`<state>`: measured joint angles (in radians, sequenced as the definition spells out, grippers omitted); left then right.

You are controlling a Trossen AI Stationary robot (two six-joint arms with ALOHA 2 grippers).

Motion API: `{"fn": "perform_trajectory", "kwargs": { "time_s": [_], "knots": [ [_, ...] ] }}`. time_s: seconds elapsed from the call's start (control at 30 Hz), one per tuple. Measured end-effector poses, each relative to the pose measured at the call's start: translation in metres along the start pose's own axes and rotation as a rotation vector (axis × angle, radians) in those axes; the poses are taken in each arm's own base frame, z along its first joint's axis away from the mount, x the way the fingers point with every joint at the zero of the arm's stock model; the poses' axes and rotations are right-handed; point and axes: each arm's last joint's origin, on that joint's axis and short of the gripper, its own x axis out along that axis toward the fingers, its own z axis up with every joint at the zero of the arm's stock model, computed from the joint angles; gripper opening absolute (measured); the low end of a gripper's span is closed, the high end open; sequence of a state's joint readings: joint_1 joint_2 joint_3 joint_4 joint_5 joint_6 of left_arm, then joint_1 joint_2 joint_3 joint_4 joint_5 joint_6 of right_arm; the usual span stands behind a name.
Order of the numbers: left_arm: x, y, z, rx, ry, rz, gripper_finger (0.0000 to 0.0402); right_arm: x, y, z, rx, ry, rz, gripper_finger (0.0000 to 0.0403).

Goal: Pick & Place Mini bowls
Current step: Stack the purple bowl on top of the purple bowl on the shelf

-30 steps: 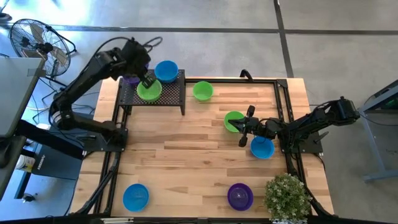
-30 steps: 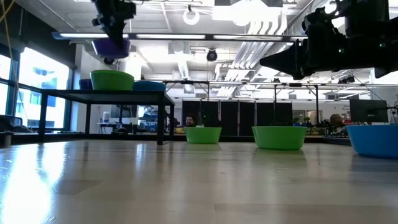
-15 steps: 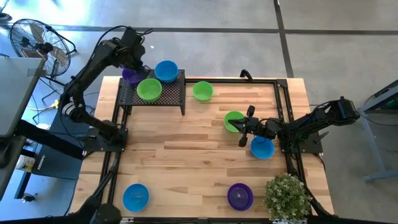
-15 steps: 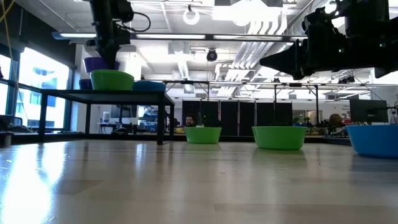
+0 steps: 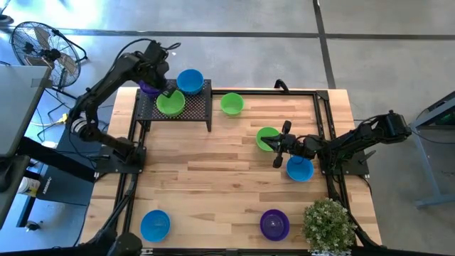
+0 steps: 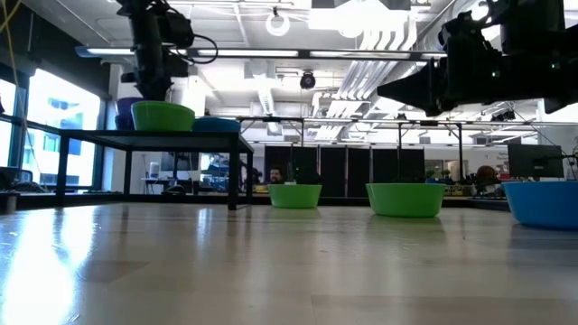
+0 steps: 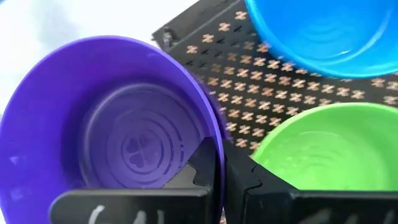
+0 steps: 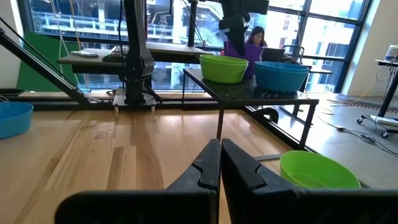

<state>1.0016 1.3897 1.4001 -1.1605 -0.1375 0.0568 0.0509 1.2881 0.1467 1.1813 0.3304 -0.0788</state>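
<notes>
My left gripper [image 7: 221, 174] is shut on a purple mini bowl [image 7: 118, 137] at the black mesh rack's [image 5: 192, 107] far left corner; in the high view that bowl [image 5: 148, 88] is partly hidden by the gripper. A green bowl [image 5: 170, 104] and a blue bowl [image 5: 190, 80] rest by their bases on the rack. On the table stand two green bowls [image 5: 232, 104] [image 5: 266, 135], two blue bowls [image 5: 299, 169] [image 5: 155, 225] and a purple bowl [image 5: 274, 224]. My right gripper [image 8: 221, 155] is shut and touches nothing, above the table between a green and a blue bowl [image 5: 278, 147]. My left gripper holds the purple bowl by its rim [image 7: 217, 146], on the side nearest the green bowl on the rack. One finger [image 7: 196, 171] is inside the bowl and the other [image 7: 249, 180] outside. The fingers come from above. Whether the bowl's base touches the rack, I cannot tell.
A small potted plant [image 5: 328, 224] stands at the table's near right corner. Black frame rails [image 5: 323, 107] run along the table's far and right sides. Bare wood [image 5: 206, 178] lies in the table's middle. A person sits in the room beyond [image 8: 255, 34].
My left gripper has carried the purple bowl down, from well above the rack to about the level of the bowls on it, and toward the rack's far left corner. It has stayed shut on the bowl. The right arm has kept still.
</notes>
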Motion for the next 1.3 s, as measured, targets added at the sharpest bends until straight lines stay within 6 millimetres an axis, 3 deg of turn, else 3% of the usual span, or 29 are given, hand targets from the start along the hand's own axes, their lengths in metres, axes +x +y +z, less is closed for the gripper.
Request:
{"fn": "perform_trajectory", "kwargs": {
  "time_s": [0.33, 0.67, 0.83, 1.1, 1.3],
  "knots": [
    [0.009, -0.001, -0.004, -0.006, 0.001, 0.007, 0.0013, 0.0, 0.0, -0.001, -0.011, 0.01, 0.001, 0.0002],
    [0.009, -0.001, -0.005, -0.007, 0.013, 0.008, 0.0112, 0.0, 0.0, -0.001, -0.011, 0.009, 0.001, 0.0001],
    [-0.003, 0.001, -0.001, 0.022, -0.005, 0.008, 0.0146, 0.0, 0.0, -0.001, -0.011, 0.01, 0.001, 0.0002],
    [-0.016, 0.002, 0.002, 0.039, -0.032, 0.005, 0.0146, 0.0, 0.0, -0.001, -0.011, 0.009, 0.001, 0.0002],
    [-0.01, 0.001, -0.002, 0.06, 0.002, -0.001, 0.0113, 0.0, 0.0, -0.001, -0.011, 0.01, 0.001, 0.0001]
  ]
}}
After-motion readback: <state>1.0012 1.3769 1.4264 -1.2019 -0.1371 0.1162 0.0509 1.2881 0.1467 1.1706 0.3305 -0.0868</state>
